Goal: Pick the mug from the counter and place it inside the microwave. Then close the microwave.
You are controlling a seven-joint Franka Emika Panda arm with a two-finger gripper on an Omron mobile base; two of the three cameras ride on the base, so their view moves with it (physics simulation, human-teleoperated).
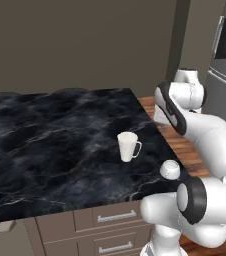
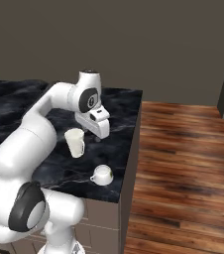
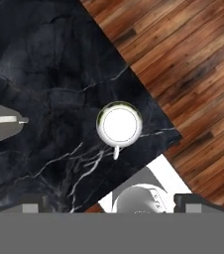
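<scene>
Item one, the mug [image 2: 102, 175]: I find it small, squat and white, upside down on the counter [image 1: 45, 145] near the corner closest to the base. In the left base view the mug [image 1: 170, 169] sits by the counter's right edge, just above my arm's elbow. From the hand view I look straight down onto the mug's base; its round rim faces down and a short handle points toward the bottom of that picture.

Item two, the taller white mug [image 1: 128, 146]: I log it standing upright, loop handle to its right in the left base view, further in from the edge, near the squat one but apart from it.

Item three, the gripper [image 2: 98, 137]: I read it as spread wide and empty, hovering above the counter behind both cups, touching neither. Its dark fingertips [image 3: 30, 204] sit far apart at the bottom of the hand view.

Item four, surroundings: brown drawers [image 1: 116, 217] with silver bar handles under the slab, and a wooden floor [image 2: 183, 168] beyond the counter's end.
</scene>
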